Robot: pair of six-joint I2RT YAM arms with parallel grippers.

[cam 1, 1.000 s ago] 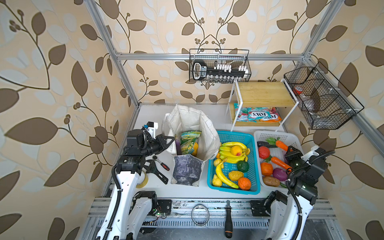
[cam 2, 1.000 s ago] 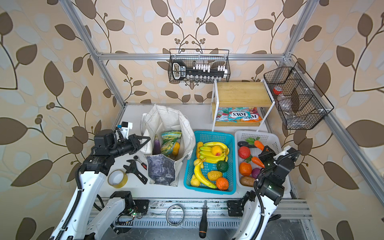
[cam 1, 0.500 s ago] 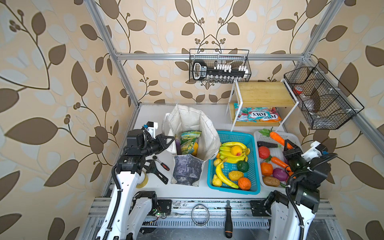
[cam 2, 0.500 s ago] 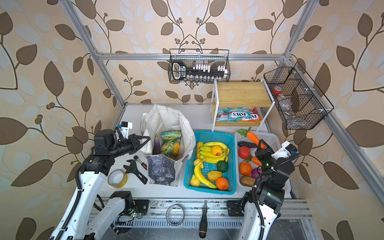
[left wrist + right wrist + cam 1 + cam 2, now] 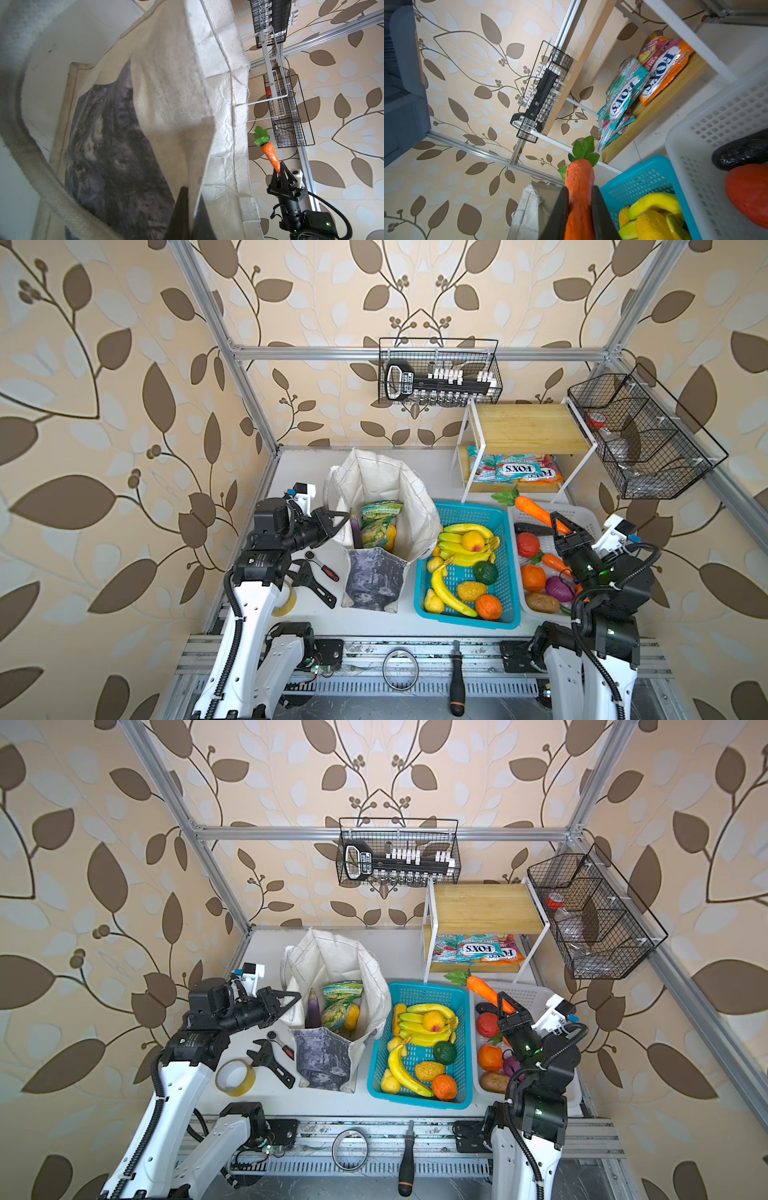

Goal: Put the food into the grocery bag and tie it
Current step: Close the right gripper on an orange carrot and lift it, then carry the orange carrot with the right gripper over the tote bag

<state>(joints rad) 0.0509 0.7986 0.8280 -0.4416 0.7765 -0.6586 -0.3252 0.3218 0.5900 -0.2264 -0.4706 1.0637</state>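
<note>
While carrot hangs aloft, blue basket lies between it and bag.

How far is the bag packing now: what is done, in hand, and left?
Done: two snack packets and a yellow fruit sit inside the grocery bag. In hand: the right gripper holds the carrot above the white basket; the left gripper pinches the bag's rim. Left: carrot into the bag, then tying.

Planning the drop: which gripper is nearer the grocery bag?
Left. The left gripper grips the rim of the grocery bag; the right gripper holds the carrot above the white basket, past the blue basket.
</note>
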